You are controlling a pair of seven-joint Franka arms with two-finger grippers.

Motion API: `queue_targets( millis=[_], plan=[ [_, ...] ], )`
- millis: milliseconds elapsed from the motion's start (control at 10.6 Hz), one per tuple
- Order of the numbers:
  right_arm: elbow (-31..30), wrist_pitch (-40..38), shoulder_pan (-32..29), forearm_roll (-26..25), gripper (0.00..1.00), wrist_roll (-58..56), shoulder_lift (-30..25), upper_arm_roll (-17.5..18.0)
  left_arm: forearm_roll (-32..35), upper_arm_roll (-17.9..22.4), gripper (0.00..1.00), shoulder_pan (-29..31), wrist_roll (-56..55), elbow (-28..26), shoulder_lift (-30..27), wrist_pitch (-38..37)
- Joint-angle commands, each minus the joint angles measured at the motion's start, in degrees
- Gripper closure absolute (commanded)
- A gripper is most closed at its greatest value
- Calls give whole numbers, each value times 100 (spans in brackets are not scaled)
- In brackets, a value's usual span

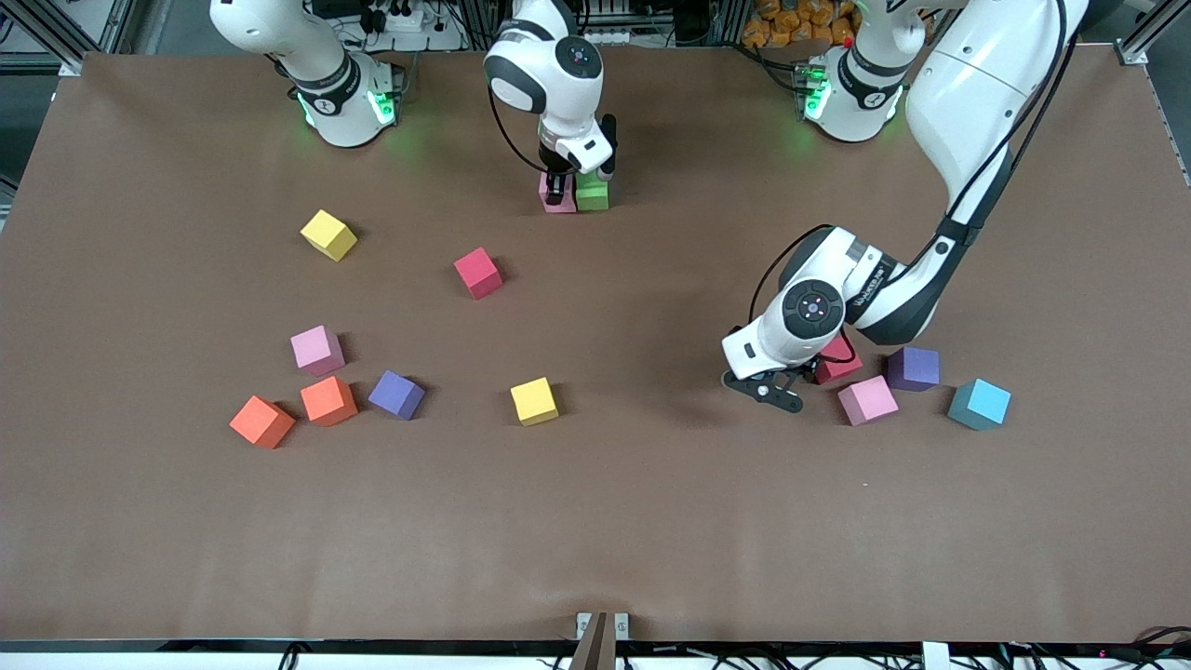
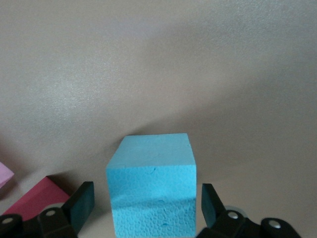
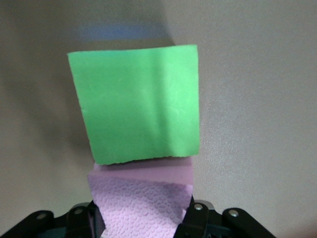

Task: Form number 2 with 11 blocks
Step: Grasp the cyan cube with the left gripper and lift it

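Observation:
My right gripper (image 1: 556, 191) (image 3: 141, 225) is opening around a pink block (image 1: 549, 197) (image 3: 141, 198) that rests on the table near the robots' bases. This block touches a green block (image 1: 593, 194) (image 3: 136, 104), and the number 2 shows only as this pair. My left gripper (image 1: 770, 383) (image 2: 148, 210) is open and low at the left arm's end of the table. Its fingers (image 2: 81, 203) flank a light blue block (image 2: 151, 183) with a gap on each side. The left hand hides that block in the front view.
A red block (image 1: 837, 363) (image 2: 34, 198), a pink (image 1: 867, 400), a purple (image 1: 913, 368) and a light blue block (image 1: 979, 403) lie beside the left gripper. Toward the right arm's end lie yellow (image 1: 328, 234), red (image 1: 478, 272), pink (image 1: 317, 350), orange (image 1: 329, 400) (image 1: 261, 421), purple (image 1: 396, 395) and yellow (image 1: 534, 401) blocks.

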Motion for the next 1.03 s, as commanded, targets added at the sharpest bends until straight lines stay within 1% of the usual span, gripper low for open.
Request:
queue_targets(
  millis=[0,94,188,282,470,564,752,940],
  plan=[
    [20,261,183,72,0,198,245,-37,98,-38,42,34,-167,-26,69,157],
    [38,208,174,72,0,198,245,-37,98,-38,55,26,-289,-26,69,157],
    [38,199,165,72,0,198,236,-37,63,-38,60,25,-465,-26,69,157],
    [38,199,148,72,0,207,227,-37,46,-38,65,25,-875,-26,17,148],
    [47,173,121,72,0,180,157,-37,11,-64,68,25,-1300,18,-132,105],
    [47,86,113,72,0,154,87,-63,-233,-99,68,43,-1371,27,-255,61],
    [56,-64,60,72,0,14,-71,-134,-735,-90,68,78,-1424,79,-588,-333],
    [117,-310,51,81,0,-127,-290,-318,-1034,-99,68,227,-1520,176,-791,-685]
  ],
)
